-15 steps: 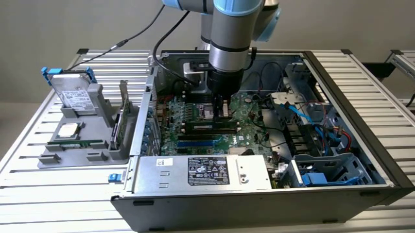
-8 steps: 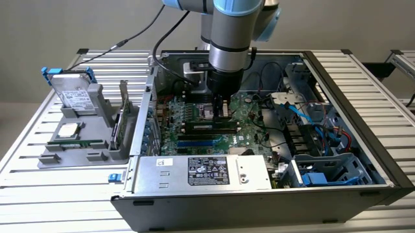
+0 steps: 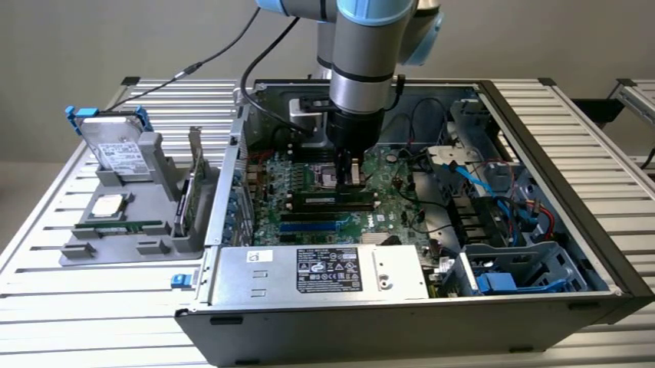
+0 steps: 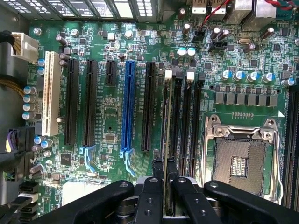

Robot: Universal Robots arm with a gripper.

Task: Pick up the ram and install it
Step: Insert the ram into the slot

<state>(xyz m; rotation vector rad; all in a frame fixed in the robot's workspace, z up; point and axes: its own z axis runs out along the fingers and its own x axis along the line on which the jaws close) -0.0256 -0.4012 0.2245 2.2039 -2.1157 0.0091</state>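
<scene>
Closest to the near edge of the slatted desk point(image 3: 92, 307) sits the open computer case point(image 3: 603, 253), with its silver power supply point(image 3: 327, 270) at the front wall. Toward the desk's edge on the exterior view's left, a grey holder point(image 3: 133, 245) carries a hard drive point(image 3: 115, 153) and an expansion card point(image 3: 192, 195).

Deeper in the case lies the green motherboard point(image 4: 107, 116). The end effector point(image 4: 164, 163) hangs straight down over it, its black fingers point(image 4: 158, 175) narrowed and clamped on the ram point(image 4: 165, 140). The ram stands on edge, thin side up. Its long axis runs along the black memory slots point(image 4: 187, 126), parallel to the blue slot point(image 4: 127, 107) and beside the open processor socket point(image 4: 238, 158). Whether it is seated in a slot I cannot tell.
</scene>
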